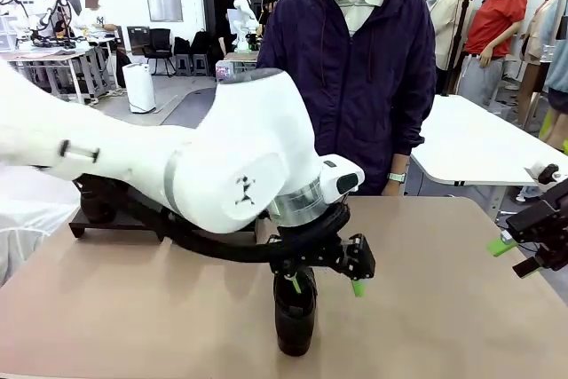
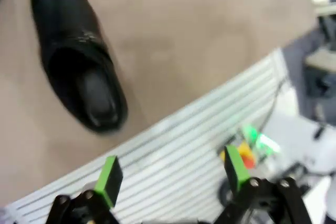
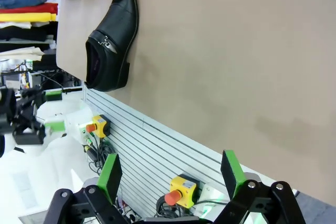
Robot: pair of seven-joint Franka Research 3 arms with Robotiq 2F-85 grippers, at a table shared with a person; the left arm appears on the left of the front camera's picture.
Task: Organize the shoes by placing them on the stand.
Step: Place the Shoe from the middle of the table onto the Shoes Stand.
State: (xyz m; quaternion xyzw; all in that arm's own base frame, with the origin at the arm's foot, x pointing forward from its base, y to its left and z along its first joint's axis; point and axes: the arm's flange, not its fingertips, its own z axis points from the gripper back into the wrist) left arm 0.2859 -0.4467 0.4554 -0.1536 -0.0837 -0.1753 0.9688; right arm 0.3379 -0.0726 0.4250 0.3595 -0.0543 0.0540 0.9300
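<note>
The left gripper (image 1: pixel 324 283) hangs over the lone shoe (image 1: pixel 295 312) at the tabletop's (image 1: pixel 426 290) near edge, fingers spread, seemingly ready to grasp it for the stand (image 1: pixel 115 219).

Glossy black leather dress shoe (image 1: pixel 295 312) stands on the tan table (image 1: pixel 426 299), lower centre of frame, under the left gripper (image 1: pixel 325 285). Low matte-black platform stand (image 1: pixel 106 222) at mid left, behind.

Lone shoe (image 1: pixel 295 308) on seemingly bare table (image 1: pixel 444 308)

Left hand (image 1: pixel 326 285) open above a black shoe (image 1: pixel 295 312).
</note>
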